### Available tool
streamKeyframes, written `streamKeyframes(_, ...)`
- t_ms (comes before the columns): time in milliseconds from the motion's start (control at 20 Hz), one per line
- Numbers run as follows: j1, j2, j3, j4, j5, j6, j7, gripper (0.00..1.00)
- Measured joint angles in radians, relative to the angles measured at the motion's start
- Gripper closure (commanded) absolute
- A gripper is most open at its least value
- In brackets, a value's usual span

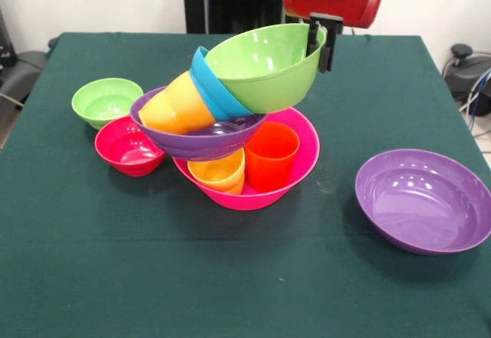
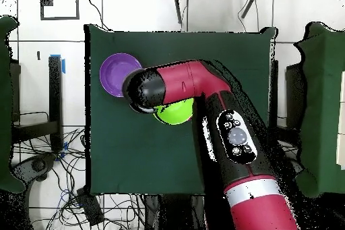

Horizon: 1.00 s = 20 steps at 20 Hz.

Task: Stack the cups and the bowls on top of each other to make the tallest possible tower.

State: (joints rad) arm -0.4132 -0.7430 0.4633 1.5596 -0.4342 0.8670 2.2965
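Green bowl (image 1: 265, 66) (tilted, unmarked) pinched by gripper (image 1: 321, 43).

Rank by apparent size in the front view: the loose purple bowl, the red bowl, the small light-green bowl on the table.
1. loose purple bowl, clearly largest, though nearest the camera.
2. red bowl and small light-green bowl: look alike; unranked.

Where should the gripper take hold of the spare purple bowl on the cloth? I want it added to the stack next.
On its rim. The purple bowl sits upright and alone on the table, wide and shallow, so a thin rim is likely the only pinchable part. Come from above, one finger inside the wall, one outside.
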Motion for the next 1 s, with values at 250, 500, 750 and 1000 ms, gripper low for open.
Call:
streamKeyframes(250,0.001,-0.009,-0.011,0.005,0.009,0.000,0.000,1.00)
streamKeyframes(500,0.003,-0.031,-0.019,0.014,0.029,0.007,0.000,1.00)
streamKeyframes(750,0.013,-0.060,-0.023,0.017,0.053,0.044,0.000,1.00)
streamKeyframes(1000,0.034,-0.088,-0.024,0.017,0.076,0.076,0.000,1.00)
